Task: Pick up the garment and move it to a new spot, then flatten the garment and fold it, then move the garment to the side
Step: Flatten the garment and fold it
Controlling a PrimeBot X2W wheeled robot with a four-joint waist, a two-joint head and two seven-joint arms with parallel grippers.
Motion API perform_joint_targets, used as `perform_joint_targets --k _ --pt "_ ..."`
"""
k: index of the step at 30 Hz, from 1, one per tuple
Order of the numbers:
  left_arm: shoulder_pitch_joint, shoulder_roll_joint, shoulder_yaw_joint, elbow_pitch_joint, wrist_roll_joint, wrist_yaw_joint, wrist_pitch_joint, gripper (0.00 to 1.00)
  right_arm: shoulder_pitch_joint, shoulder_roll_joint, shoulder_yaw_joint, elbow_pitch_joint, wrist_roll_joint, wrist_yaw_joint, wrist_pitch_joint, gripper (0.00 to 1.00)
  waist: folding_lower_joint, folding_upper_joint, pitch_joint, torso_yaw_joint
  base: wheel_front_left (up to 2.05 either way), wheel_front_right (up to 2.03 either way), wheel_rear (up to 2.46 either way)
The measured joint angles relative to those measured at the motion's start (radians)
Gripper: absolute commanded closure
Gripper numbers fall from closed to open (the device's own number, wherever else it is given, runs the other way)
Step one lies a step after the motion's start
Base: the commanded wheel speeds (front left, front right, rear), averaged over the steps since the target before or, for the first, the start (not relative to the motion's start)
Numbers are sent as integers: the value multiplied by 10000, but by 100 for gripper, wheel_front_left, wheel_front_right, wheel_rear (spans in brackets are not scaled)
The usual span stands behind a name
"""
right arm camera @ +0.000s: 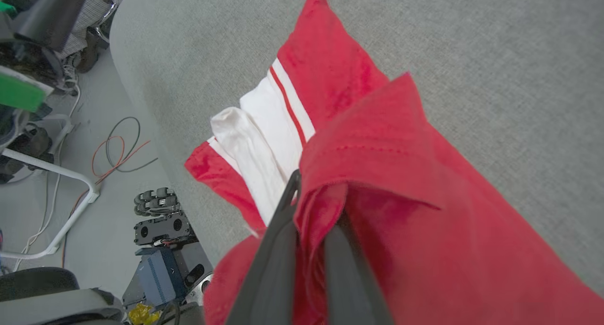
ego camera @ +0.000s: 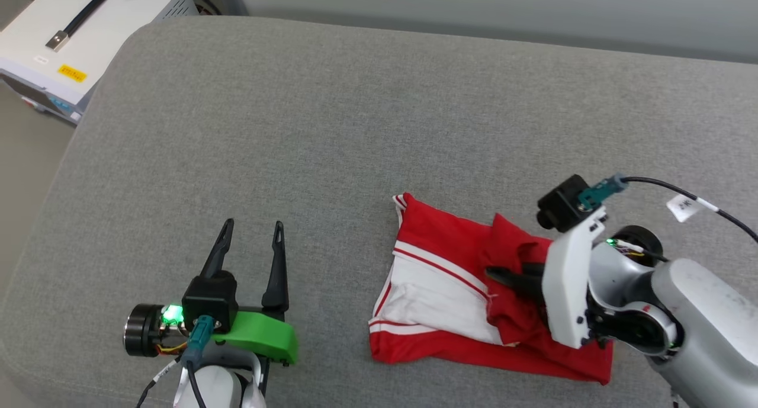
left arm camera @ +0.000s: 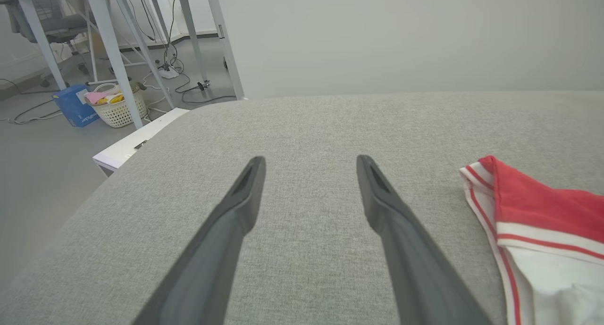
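Grey upholstered cushion (ego camera: 296, 129) is carrying the garment, with a pale wall (left arm camera: 401, 32) running behind it.

Item 1, right claw (ego camera: 503, 275): its two dark fingers are lying close together and pinching a bunched fold of red cloth near the middle of the garment. In the right wrist view the right claw (right arm camera: 317, 207) is gripping that fold. One finger is showing outside it and cloth is draping over the other tip.

Item 2, the garment (ego camera: 441, 280): it is lying crumpled on the near right part of the cushion, partly under the right wrist. Red fabric (right arm camera: 424, 197) is making up most of it. A white sleeve panel edged in red-white stripes is facing up on its left side, and one red corner is pointing toward the far edge.

Item 3, left claw (ego camera: 253, 224): its fingers are standing wide apart around nothing, over bare cushion well to the left of the garment. In the left wrist view the left claw (left arm camera: 310, 160) is pointing along the cushion, and the garment's striped edge (left arm camera: 486, 207) is lying apart on its right.

Item 4, surroundings: a white case (ego camera: 89, 35) with a black handle and a yellow label is standing beyond the far left corner. A white basket (left arm camera: 118, 110) and a blue box (left arm camera: 75, 105) are sitting on the floor among metal legs. Loose cables (right arm camera: 122, 150) are trailing beside the cushion.
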Motion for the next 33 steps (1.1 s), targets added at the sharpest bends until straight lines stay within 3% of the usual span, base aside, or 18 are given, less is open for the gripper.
perform_joint_targets --k 8,12,17,18,19,26,27,33 --pt "-195 -217 144 59 88 -98 0 0 -1468 1252 1350 1939 -472 0 -821 100 0 -1 493 340 0 0 0" --pt "-281 -297 176 73 128 -173 0 0 -1717 1455 2031 3114 -780 0 -1174 100 0 0 687 434 0 0 0" --pt "-304 -384 238 167 173 -184 2 0 -1865 1469 2487 3628 -708 13 -1979 100 0 0 717 492 0 0 0" --pt "-299 -399 267 201 174 -186 2 0 -1859 1463 2514 3639 -617 13 -2207 53 0 0 676 486 0 0 0" --pt "-293 -408 301 232 178 -199 2 0 -1858 1436 2522 3624 -600 13 -2418 0 0 0 633 475 0 0 0" --pt "-66 -416 546 305 326 -259 0 0 -1709 545 1793 2750 -882 6 -4592 0 0 0 48 189 0 0 0" --pt "174 -407 679 288 347 -267 0 0 -1448 253 708 2640 -1908 4 -6061 0 0 0 -256 -34 0 0 0" --pt "425 -399 828 92 347 -274 0 0 -287 708 -2192 2993 -4297 2 -8309 0 0 0 -770 -496 0 0 0"
